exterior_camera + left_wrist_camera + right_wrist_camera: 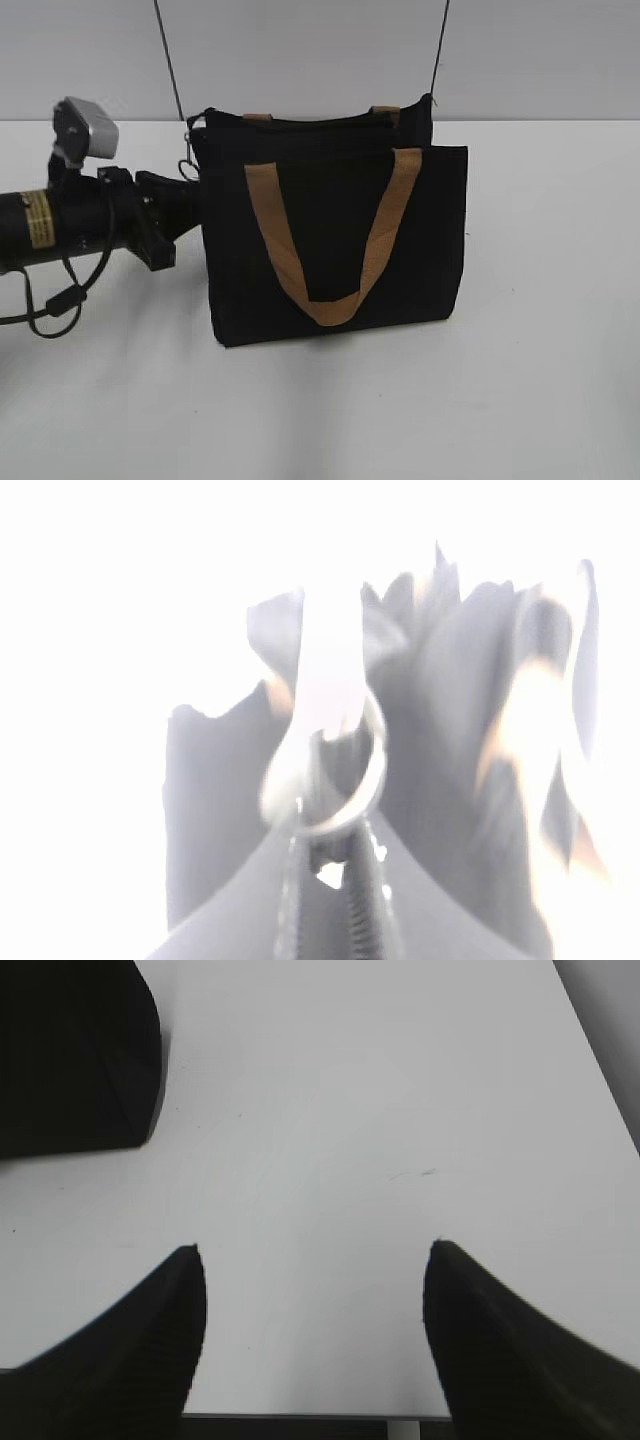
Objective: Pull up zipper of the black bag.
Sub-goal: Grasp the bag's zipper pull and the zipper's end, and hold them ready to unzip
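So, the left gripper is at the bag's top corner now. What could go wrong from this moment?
1. The black bag stands free on the table, and the right gripper hangs open over bare table, holding nothing. A pull by the left gripper may drag or tip the bag.
2. The left wrist view is overexposed; the ring at the zipper is plainly visible, but the grip could slip unnoticed.

Lab-like setup: bare white table, blank wall.
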{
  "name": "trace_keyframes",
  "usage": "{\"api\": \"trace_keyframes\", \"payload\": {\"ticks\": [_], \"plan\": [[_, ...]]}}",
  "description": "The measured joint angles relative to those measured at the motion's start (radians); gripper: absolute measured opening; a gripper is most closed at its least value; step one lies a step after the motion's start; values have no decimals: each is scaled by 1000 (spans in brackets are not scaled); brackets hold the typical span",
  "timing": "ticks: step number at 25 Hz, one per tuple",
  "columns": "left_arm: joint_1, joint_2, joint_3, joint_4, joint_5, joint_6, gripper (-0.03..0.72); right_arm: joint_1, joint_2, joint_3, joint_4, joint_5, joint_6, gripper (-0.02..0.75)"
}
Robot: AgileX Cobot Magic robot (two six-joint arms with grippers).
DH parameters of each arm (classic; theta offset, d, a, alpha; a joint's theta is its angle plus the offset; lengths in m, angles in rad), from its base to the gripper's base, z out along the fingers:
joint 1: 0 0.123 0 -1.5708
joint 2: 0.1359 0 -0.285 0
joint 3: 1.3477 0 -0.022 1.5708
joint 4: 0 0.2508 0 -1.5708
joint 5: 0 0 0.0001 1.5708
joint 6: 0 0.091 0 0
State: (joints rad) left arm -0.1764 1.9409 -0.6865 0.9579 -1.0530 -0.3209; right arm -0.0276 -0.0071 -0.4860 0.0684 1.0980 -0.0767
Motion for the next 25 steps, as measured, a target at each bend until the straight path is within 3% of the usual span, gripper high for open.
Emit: {"api": "trace_keyframes", "payload": {"ticks": [14, 25], "plan": [[1, -526, 70, 1, 261, -112, 71, 0, 0, 0, 0, 0, 0, 527], [1, -570, 70, 13, 355, -113, 68, 0, 0, 0, 0, 0, 0, 527]]}}
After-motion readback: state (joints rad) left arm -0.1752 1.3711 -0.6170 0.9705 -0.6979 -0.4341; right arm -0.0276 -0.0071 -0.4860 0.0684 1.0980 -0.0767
